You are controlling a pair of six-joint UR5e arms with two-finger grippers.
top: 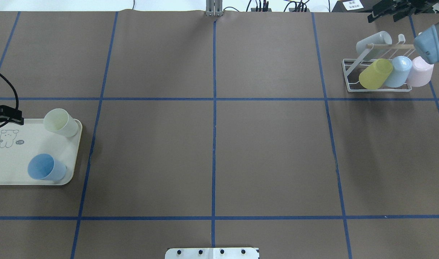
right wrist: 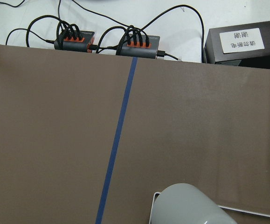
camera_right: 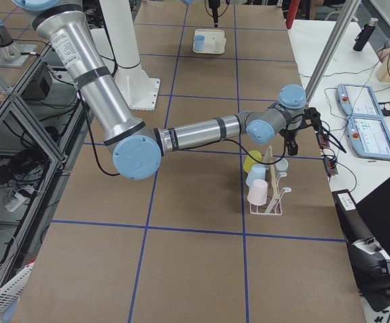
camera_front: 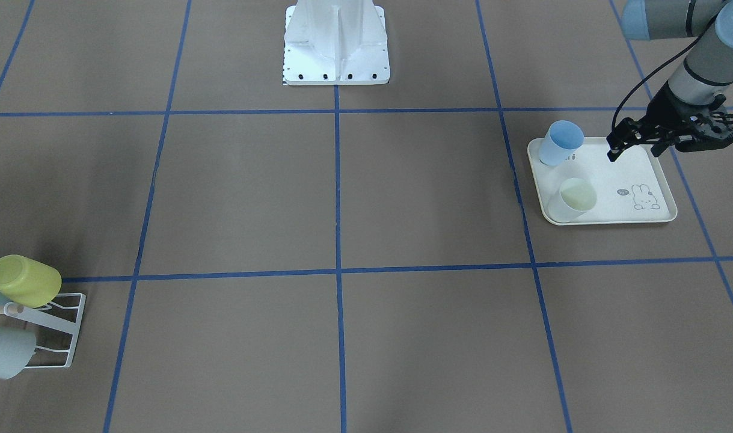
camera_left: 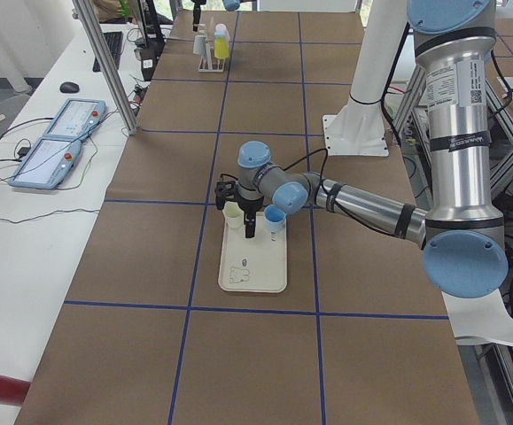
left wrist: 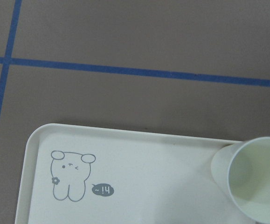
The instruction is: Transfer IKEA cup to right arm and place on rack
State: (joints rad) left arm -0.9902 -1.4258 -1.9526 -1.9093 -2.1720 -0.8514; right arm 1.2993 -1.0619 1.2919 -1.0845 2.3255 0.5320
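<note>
Your left gripper [camera_front: 634, 154], the black two-finger one, hung above the cream rectangular tray with the rabbit print [camera_front: 649, 174]; its fingers were spread and held nothing; it touched neither cup on the tray. Two cups stood upright on that tray, apart from each other, both on the side toward the table's middle; the sky-blue plastic cup [camera_front: 561, 142] was at the corner nearer the robot base; the pale green plastic cup [camera_front: 574, 198] was at the corner farther from it. The left wrist view looked down on the tray's rim, the rabbit drawing [left wrist: 69, 179] and part of the pale green cup's open mouth.

At the other end of the brown table with blue tape lines [camera_front: 252, 192] stood the small white wire rack [top: 378, 90] with its light wooden rod [top: 388, 46]. Four cups lay slanted on it; the yellow-green cup [top: 376, 73], light blue cup [top: 399, 72] and pink cup [top: 419, 72] were side by side in a row; the grey cup [top: 374, 41] was on the rod's far side.

Your silver-grey right arm with pale blue joint caps [camera_right: 195, 131] reached out over the rack. The right gripper [top: 385, 14] was beyond the rack near the table's far edge, clear of the cups. Its fingers looked parted with nothing between them, though the overhead view cut part of it off. The right wrist view showed the table, cable hubs [right wrist: 107, 39] and the grey cup's rounded end.
</note>
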